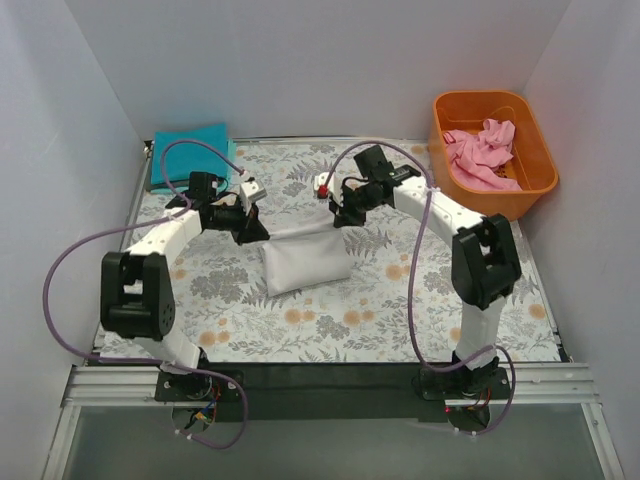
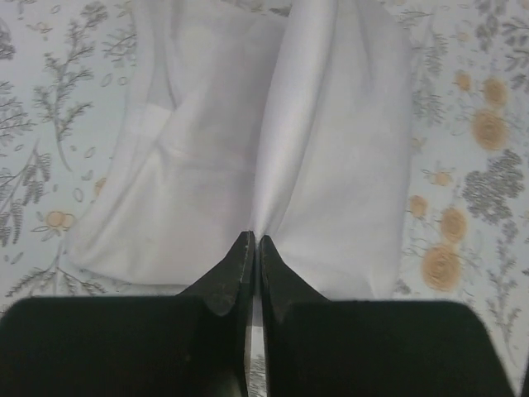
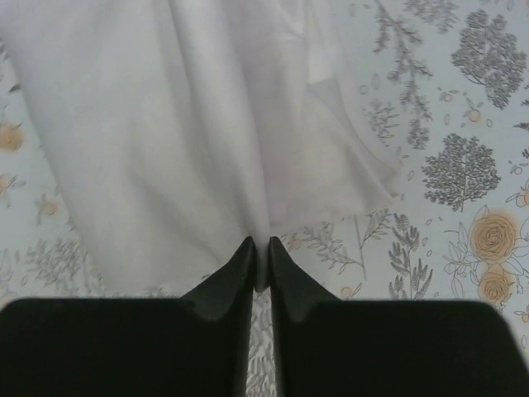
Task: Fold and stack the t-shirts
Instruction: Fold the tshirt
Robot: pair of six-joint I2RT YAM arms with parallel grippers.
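The white t-shirt (image 1: pixel 303 262) is partly folded in the middle of the flowered table, its far edge lifted between both grippers. My left gripper (image 1: pixel 256 232) is starting to open on the shirt's left far corner; the cloth (image 2: pixel 331 165) hangs from its fingertips (image 2: pixel 254 240). My right gripper (image 1: pixel 338 216) is starting to open on the right far corner; the cloth (image 3: pixel 165 149) hangs from its fingertips (image 3: pixel 260 244). The teal t-shirt (image 1: pixel 188 152) lies folded at the far left corner. The pink t-shirt (image 1: pixel 483 152) is crumpled in the orange tub (image 1: pixel 535 165).
The orange tub stands at the far right by the white wall. White walls enclose the table on the left, back and right. Purple cables loop over both arms. A black rail runs along the near edge (image 1: pixel 320 380).
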